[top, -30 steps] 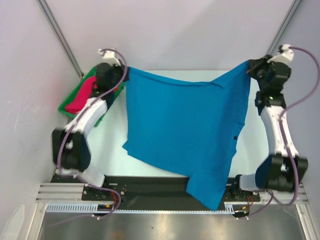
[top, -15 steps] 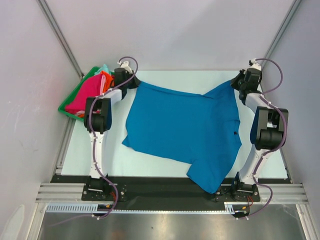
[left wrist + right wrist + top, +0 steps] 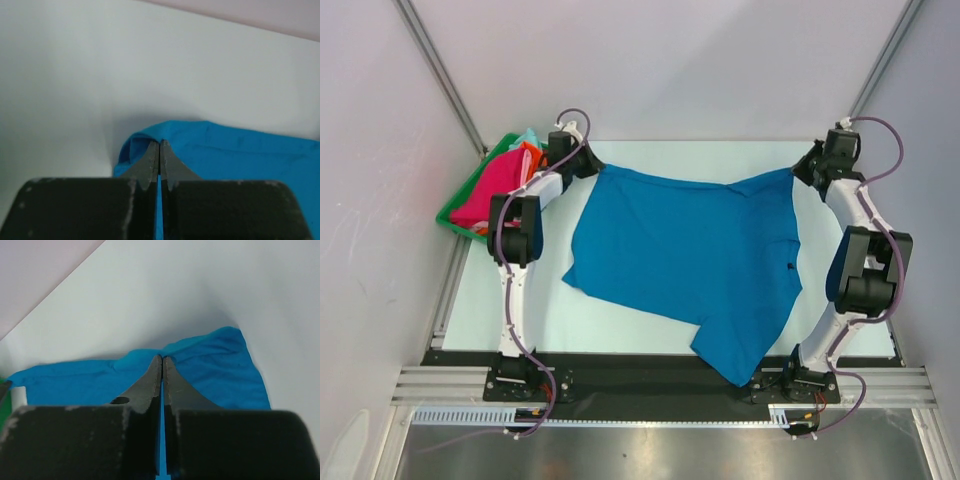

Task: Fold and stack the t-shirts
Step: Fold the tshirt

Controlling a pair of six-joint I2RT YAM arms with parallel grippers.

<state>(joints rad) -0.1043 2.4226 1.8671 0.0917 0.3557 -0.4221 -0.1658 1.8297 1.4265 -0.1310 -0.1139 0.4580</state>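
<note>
Top external view: the blue t-shirt (image 3: 685,255) lies spread on the table (image 3: 540,300), its far edge stretched left to right and its length running toward the near right. The left gripper (image 3: 586,166) and the right gripper (image 3: 807,170) are each clamped on a far corner.

Overhead, wide; wrists close (sharing blue t-shirt (image 3: 690,260))

The white table (image 3: 550,310) carries a bright blue t-shirt (image 3: 690,250), spread mostly flat from the centre out toward 12 and 3 o'clock. Its lowest part, at about 5 o'clock, overlaps the black strip (image 3: 620,368) along the near edge. A green tray (image 3: 458,224) sits at the 10 o'clock corner.
</note>
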